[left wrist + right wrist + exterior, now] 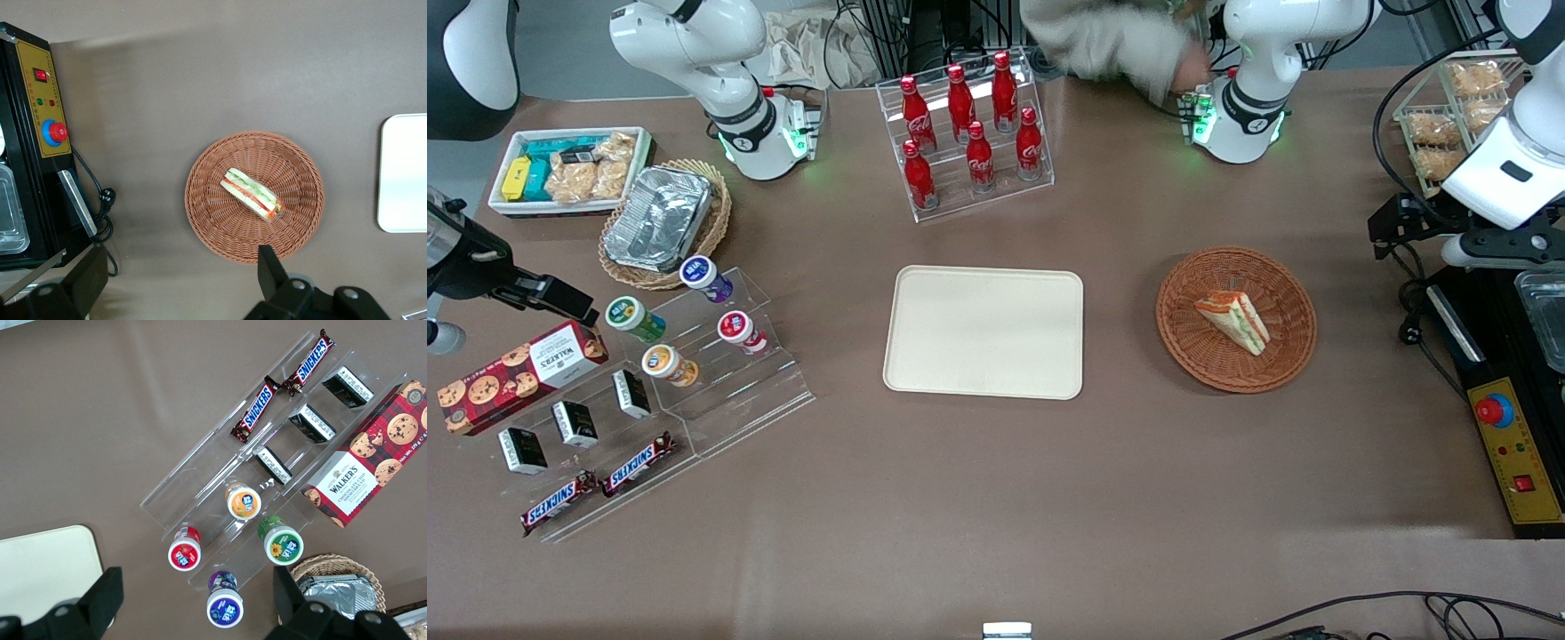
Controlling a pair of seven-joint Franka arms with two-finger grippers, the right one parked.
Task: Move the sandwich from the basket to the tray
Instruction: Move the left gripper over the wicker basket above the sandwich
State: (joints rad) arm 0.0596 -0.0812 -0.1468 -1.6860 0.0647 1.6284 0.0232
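The sandwich [1234, 322] [251, 195], a white-bread wedge with orange-red and green layers, lies in the round reddish-brown wicker basket [1183, 347] [207, 220]. The cream-beige tray [983, 332] [403, 175] sits bare beside the basket, toward the parked arm's end. My gripper [1396, 229] [177, 273] hangs high over the table, off the basket's rim toward the working arm's end. It is open, with its fingers [268, 268] wide apart and only bare table between them. It touches neither the sandwich nor the basket.
A black sealing machine with a yellow control panel [1516, 449] [41, 87] stands at the working arm's end. A clear rack of red cola bottles [965, 133] stands farther from the camera than the tray. Yogurt cups and snack bars on clear steps [658, 373], a foil container in a tan basket [663, 222].
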